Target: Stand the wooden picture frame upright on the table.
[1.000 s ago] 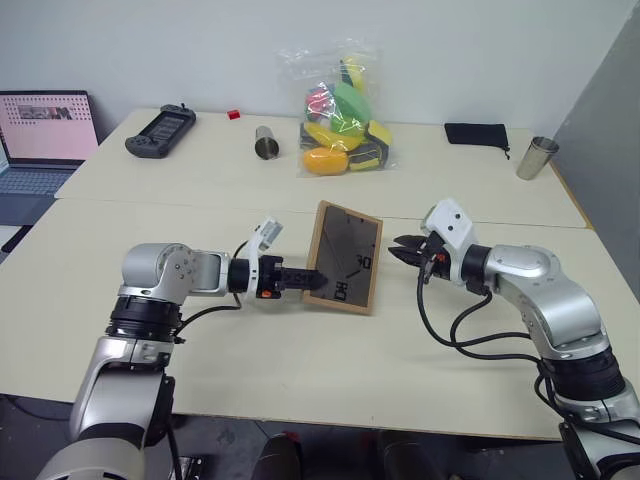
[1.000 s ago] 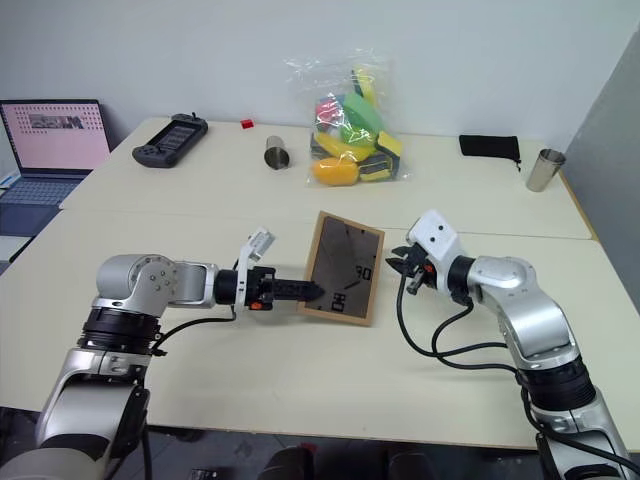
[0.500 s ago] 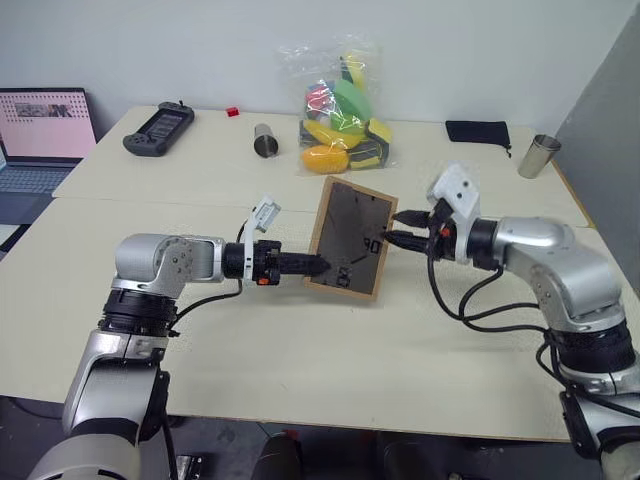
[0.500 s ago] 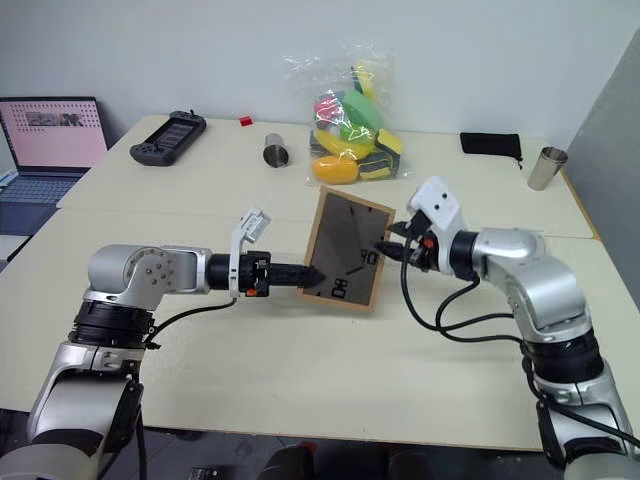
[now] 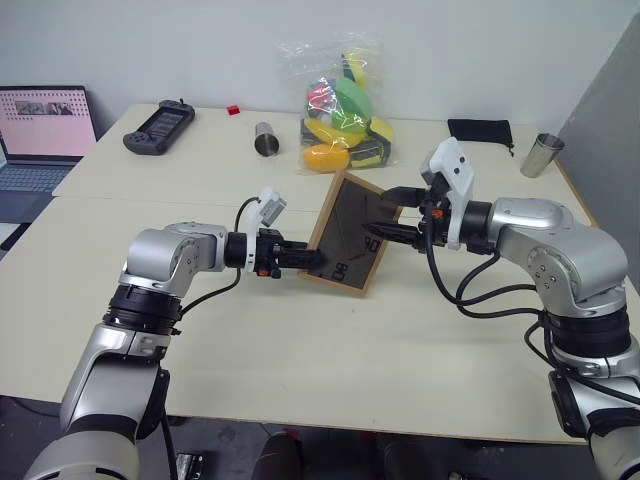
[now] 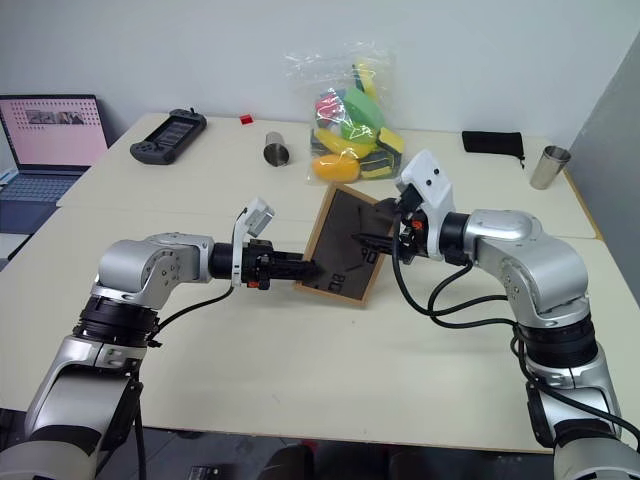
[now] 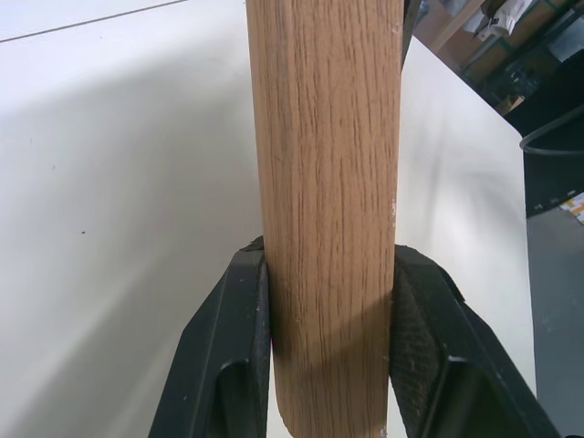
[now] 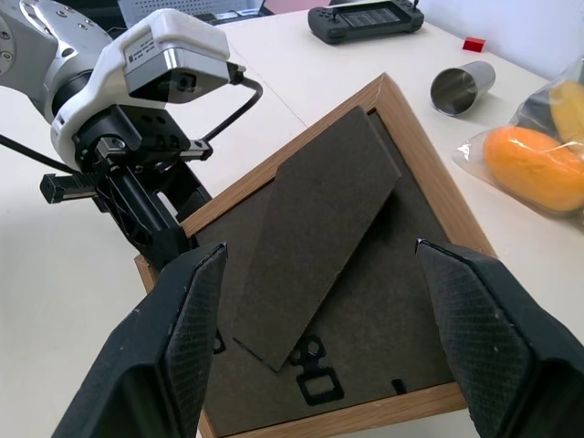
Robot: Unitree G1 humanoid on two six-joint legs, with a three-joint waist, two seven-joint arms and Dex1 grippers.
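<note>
The wooden picture frame (image 5: 353, 234) is held tilted near the middle of the tabletop (image 5: 330, 350), its dark back panel turned toward the robot and its long axis leaning up and away toward the far edge; whether its low edge touches the surface cannot be told. The fold-out stand (image 8: 315, 224) lies flat against the back. The left hand (image 5: 308, 258) reaches in level from the left, fingers (image 7: 233, 365) clamped on the frame's left wooden edge. The right hand (image 5: 384, 214) points in from the right at the back panel, fingers (image 8: 178, 342) spread wide and holding nothing, one to each side of the stand

At the far edge sit a bag of toys (image 5: 343, 108), a metal cup (image 5: 265, 140) and a game controller (image 5: 158, 127)
</note>
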